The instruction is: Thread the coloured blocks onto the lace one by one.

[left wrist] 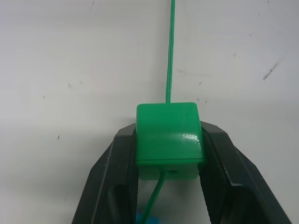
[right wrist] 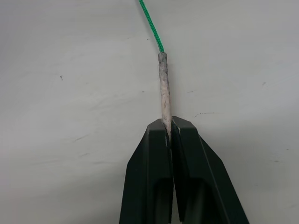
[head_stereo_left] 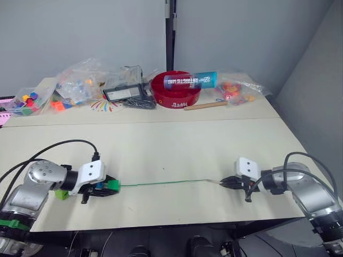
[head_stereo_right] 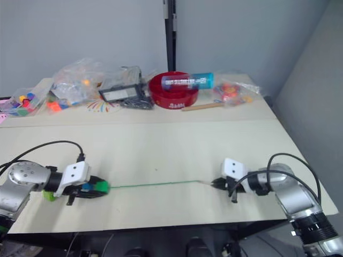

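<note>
Pulling the lace taut across the table: right gripper pinched on its pale tip at 3 o'clock, left gripper clamped on the dark green cube at 9, lace already thru it. Next, prob.: slide cube along, w/o losing tip. Both arms low, facing inward.

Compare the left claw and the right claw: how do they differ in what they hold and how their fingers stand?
The left claw clamps a dark green block, its fingers apart at the block's sides; the right claw pinches the lace's pale tip, its fingers almost together. The lace runs through the left claw's block, but ends in the right claw. Both are shut on something and lie low over the table, facing each other.
</note>
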